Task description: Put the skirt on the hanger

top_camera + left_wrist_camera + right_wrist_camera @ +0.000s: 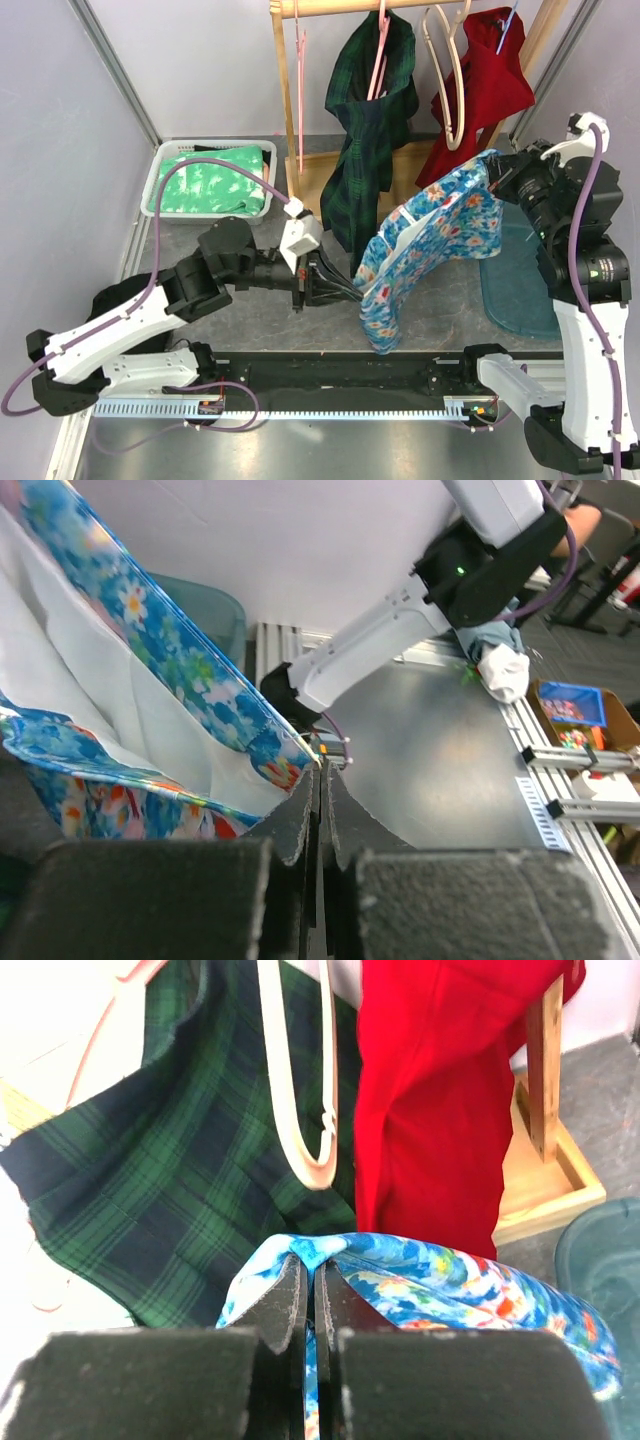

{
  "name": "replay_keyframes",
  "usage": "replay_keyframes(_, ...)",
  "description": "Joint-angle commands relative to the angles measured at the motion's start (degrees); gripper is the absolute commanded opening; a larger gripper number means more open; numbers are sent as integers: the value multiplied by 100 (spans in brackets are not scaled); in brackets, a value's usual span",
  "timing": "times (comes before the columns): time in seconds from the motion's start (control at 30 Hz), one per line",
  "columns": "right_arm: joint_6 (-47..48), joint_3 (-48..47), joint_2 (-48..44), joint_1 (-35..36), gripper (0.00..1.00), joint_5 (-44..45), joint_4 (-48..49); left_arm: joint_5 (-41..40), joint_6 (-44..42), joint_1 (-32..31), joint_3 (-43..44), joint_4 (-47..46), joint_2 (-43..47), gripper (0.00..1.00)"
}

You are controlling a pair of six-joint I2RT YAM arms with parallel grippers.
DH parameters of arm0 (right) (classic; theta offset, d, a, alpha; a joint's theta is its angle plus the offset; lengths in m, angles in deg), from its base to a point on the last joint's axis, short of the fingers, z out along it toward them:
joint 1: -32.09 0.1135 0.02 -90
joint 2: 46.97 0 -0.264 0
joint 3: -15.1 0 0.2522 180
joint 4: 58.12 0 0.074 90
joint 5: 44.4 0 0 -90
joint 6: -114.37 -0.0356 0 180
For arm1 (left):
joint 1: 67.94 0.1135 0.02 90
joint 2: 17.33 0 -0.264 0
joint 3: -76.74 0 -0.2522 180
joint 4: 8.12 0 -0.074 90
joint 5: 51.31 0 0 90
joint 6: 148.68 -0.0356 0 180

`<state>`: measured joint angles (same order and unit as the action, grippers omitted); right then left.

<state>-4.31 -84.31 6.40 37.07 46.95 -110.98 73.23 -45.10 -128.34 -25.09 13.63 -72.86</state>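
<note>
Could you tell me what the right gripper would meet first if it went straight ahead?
Probably the empty cream hanger, hanging just ahead of the right gripper. The green plaid skirt lies behind it, though depth is unclear.

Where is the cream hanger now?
In the right wrist view the cream hanger hangs at top centre, between the green plaid skirt and the red skirt, above the floral skirt.

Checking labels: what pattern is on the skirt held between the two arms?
The skirt is a blue floral print, white inside; top external view shows it best.

Blue floral skirt (440, 235) stretched mid-air, near cream hanger (315, 1173).
</note>
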Motion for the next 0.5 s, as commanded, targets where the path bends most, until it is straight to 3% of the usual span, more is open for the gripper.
replay_keyframes(0.0,320,-628,208,-75,0,341,182,-42,74,-603,108,-368,-46,2)
replay_keyframes(0.07,302,-542,314,-75,0,-96,357,-341,22,-779,-58,-386,-37,2)
replay_keyframes(0.23,-75,854,684,64,0,-1250,1349,-1449,214,-1175,-743,-684,182,2)
replay_keyframes(0.37,-6,1743,1131,1449,0,-593,2193,-2117,732,-1334,-1840,-1115,507,2)
replay_keyframes(0.47,-40,2165,1720,1989,0,-188,2676,-2759,1092,-1457,-2562,-1177,797,2)
